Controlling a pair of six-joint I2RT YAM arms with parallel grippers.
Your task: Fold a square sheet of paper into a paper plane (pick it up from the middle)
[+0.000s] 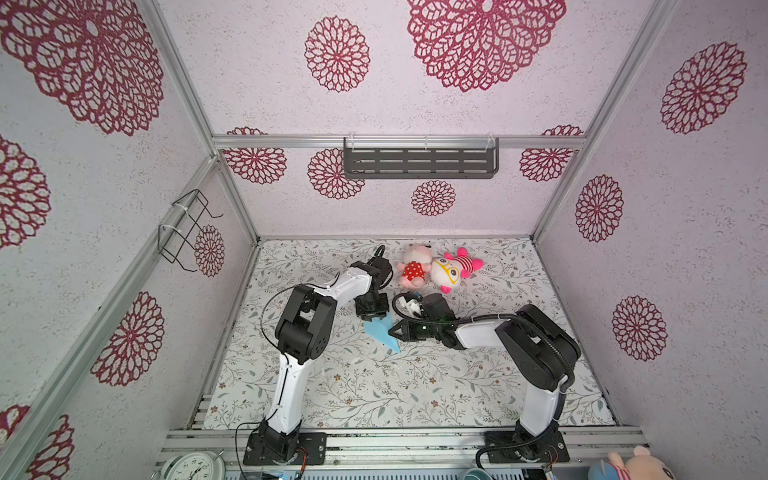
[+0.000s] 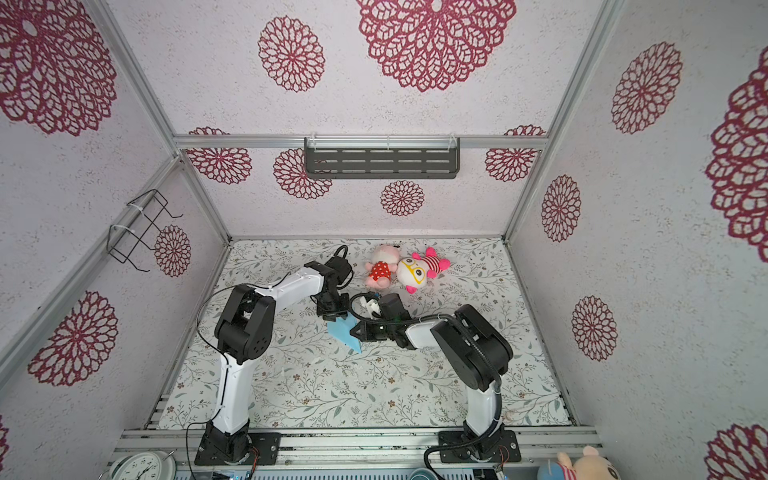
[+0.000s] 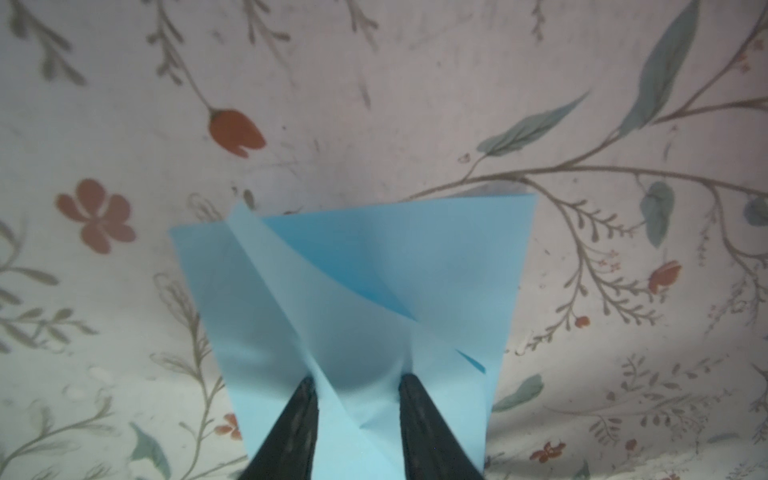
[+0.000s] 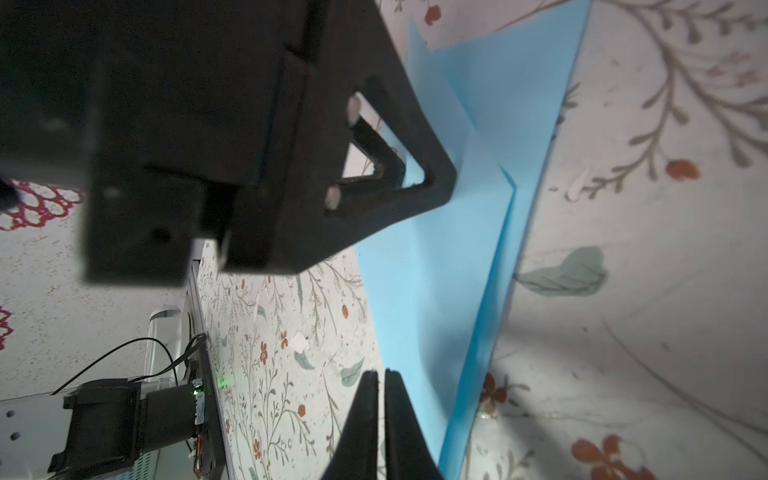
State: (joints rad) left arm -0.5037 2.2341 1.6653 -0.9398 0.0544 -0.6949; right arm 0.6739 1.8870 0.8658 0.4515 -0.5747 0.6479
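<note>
The left gripper, partly spread, is straddling a fold in the blue paper; the right gripper, closed, is pointing at its right side.

You had two pink plush toys lying touching, side by side, near the far edge of the floral counter. A dark slotted shelf hung on the back wall, a wire rack on the left wall. A white clock and another plush sat beyond the counter's near edge.
</note>
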